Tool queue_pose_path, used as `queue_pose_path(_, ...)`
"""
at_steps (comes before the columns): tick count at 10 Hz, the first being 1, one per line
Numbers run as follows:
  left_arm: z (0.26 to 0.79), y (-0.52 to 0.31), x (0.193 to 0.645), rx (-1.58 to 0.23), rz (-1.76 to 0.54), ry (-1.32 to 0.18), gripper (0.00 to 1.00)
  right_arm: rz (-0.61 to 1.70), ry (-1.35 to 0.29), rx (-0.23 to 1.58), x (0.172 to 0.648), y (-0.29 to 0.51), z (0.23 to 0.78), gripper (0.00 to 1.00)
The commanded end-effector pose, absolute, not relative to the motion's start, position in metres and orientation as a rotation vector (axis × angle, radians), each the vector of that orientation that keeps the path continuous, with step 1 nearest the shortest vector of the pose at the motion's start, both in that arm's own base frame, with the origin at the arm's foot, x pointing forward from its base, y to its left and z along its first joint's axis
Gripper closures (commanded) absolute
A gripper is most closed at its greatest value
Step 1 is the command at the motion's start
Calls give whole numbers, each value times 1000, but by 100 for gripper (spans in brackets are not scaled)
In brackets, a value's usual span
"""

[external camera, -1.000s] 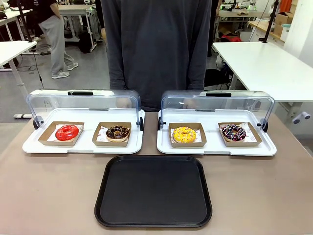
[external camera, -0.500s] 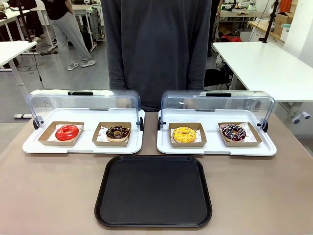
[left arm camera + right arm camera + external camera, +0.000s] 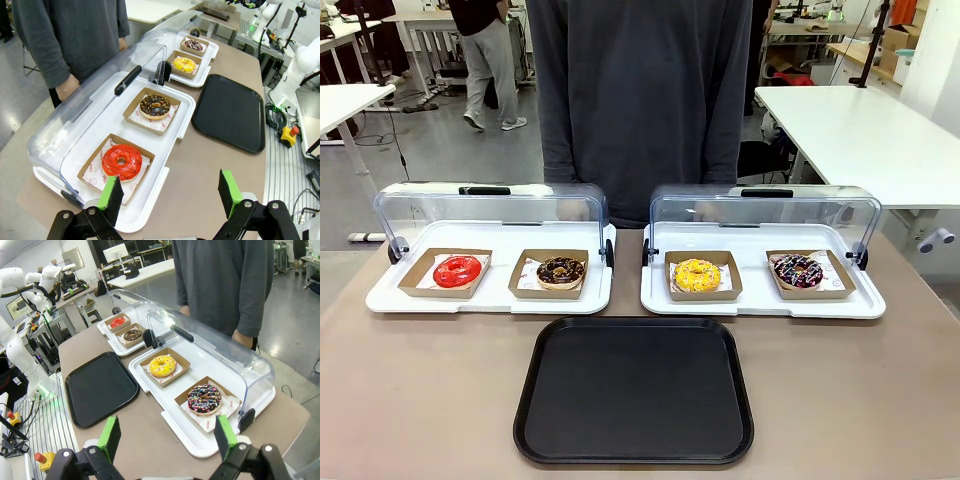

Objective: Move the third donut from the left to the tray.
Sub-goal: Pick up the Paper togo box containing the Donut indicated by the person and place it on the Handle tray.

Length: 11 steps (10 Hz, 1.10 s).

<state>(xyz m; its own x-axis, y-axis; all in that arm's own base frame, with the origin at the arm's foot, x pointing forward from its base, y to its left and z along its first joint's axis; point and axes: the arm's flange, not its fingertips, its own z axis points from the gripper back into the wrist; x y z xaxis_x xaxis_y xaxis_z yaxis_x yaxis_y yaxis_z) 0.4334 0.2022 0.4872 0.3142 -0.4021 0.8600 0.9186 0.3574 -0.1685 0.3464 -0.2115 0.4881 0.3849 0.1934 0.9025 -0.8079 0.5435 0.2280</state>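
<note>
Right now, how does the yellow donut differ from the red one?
The yellow donut has yellow icing with whitish sprinkles; the red donut has red icing. The yellow donut sits on the robot's right white tray, the red donut on the left white tray. Both are rings, each in a brown cardboard holder.

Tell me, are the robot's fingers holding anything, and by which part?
Nothing is held. The left gripper and right gripper both stand open, fingers empty. The yellow donut lies untouched.
</note>
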Motion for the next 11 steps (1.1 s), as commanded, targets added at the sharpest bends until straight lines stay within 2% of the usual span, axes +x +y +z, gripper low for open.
queue_pose_path(1,488,202,433,-760,-988,-816,0,728,-1001,757,349,-212,490,0)
queue_pose_path(11,488,202,433,-760,-988,-816,0,728,-1001,757,349,-212,490,0)
